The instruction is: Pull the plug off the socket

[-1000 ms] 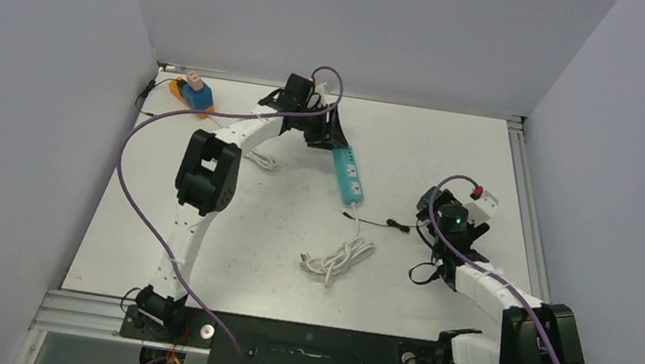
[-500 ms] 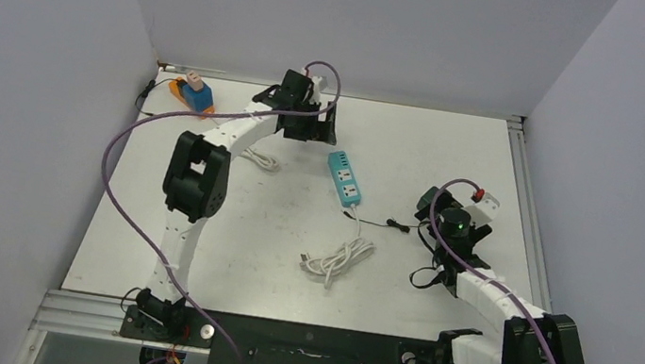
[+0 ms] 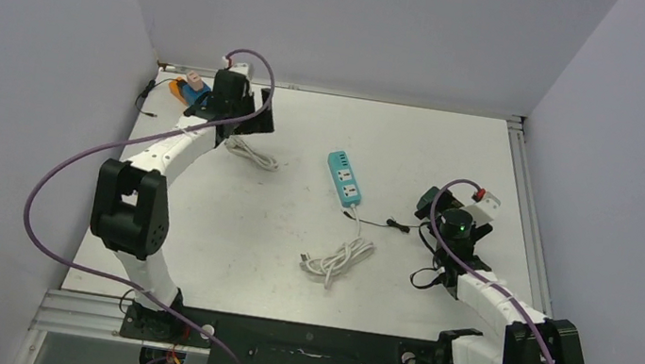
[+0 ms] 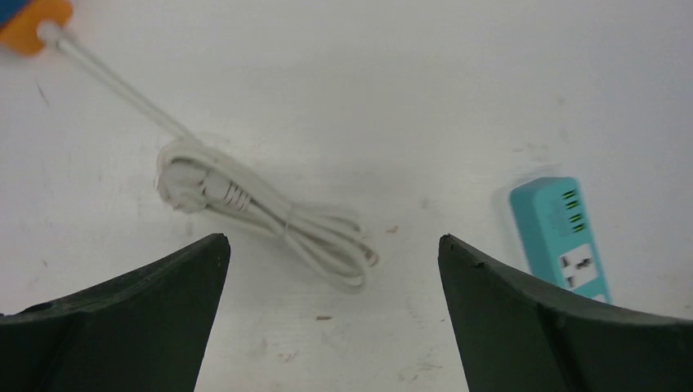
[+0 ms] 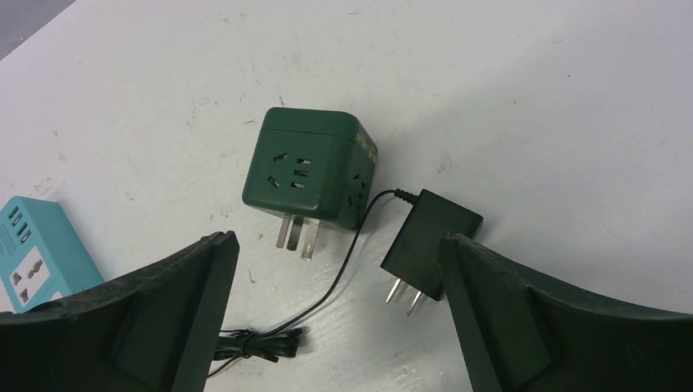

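Beyond the left gripper's [image 4: 333, 241] spread fingertips, up-left, sits the short orange power strip [image 4: 29, 20], small blue cube plug [image 3: 195, 91] seated on it; coiled white cord [image 4: 270, 216] between fingers; right gripper [image 5: 337, 237] spread above dark green cube adapter [image 5: 315, 167].

The left arm [image 3: 173, 144] and right arm [image 3: 486, 294] have white links and black joints. A purple cable [image 3: 45, 181] trails along each. The fingers [image 4: 122, 327] are dark wedges.
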`<state>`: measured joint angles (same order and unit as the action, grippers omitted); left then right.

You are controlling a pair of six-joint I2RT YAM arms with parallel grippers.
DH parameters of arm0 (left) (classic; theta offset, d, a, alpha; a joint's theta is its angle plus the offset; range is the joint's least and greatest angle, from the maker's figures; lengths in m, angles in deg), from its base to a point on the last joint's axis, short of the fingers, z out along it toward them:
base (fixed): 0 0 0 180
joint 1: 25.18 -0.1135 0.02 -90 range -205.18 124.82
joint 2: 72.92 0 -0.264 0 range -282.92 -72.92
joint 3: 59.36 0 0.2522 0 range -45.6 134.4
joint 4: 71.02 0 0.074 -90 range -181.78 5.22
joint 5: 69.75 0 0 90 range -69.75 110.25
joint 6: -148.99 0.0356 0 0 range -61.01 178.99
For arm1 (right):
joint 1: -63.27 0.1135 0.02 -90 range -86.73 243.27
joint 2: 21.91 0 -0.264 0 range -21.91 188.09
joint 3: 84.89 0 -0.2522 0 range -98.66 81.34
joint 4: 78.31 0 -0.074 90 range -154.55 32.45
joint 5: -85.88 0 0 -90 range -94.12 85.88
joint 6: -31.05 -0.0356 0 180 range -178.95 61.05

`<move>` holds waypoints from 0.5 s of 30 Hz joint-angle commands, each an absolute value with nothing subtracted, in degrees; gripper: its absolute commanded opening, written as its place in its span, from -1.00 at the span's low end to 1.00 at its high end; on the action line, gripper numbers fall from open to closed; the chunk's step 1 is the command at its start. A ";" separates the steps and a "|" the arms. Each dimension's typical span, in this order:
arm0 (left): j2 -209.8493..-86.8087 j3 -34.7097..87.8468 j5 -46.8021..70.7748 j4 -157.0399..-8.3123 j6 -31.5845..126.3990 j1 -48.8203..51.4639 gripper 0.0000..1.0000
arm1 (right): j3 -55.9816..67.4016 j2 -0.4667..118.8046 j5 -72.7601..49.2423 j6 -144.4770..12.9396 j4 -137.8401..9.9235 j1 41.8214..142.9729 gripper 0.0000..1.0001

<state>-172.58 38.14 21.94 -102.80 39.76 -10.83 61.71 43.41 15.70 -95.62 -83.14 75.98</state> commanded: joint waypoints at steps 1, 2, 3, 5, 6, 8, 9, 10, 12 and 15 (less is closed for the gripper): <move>-175.33 30.61 23.18 -98.17 34.40 -13.48 0.92 | 61.79 44.12 15.31 -95.05 -86.11 75.57 0.96; -176.26 30.92 22.58 -98.36 33.78 -13.73 0.92 | 61.75 44.24 15.40 -95.07 -86.20 75.56 0.95; -177.21 31.40 22.44 -98.60 33.19 -13.84 0.92 | 61.75 44.27 15.51 -95.00 -86.13 75.57 0.94; -178.93 31.70 23.06 -98.88 31.85 -13.88 0.92 | 61.66 44.28 15.61 -95.11 -86.00 75.57 0.93; -179.89 31.58 22.98 -98.78 31.37 -13.91 0.92 | 61.76 44.27 15.61 -95.08 -86.00 75.55 0.92; -182.01 32.01 22.31 -99.11 30.29 -14.34 0.94 | 61.74 44.19 15.60 -95.12 -86.02 75.57 0.91; -183.04 32.34 21.84 -99.33 29.97 -14.68 0.98 | 61.77 44.18 15.57 -95.08 -86.07 75.57 0.91; -183.80 32.63 21.49 -99.32 29.75 -14.87 0.96 | 61.75 44.19 15.58 -95.09 -86.05 75.57 0.91; -184.83 32.87 21.39 -98.77 29.86 -15.01 0.77 | 61.76 44.25 15.57 -95.15 -86.04 75.56 0.90; -185.86 33.18 21.35 -98.60 30.74 -15.08 0.45 | 61.68 44.40 15.65 -95.11 -86.16 75.57 0.90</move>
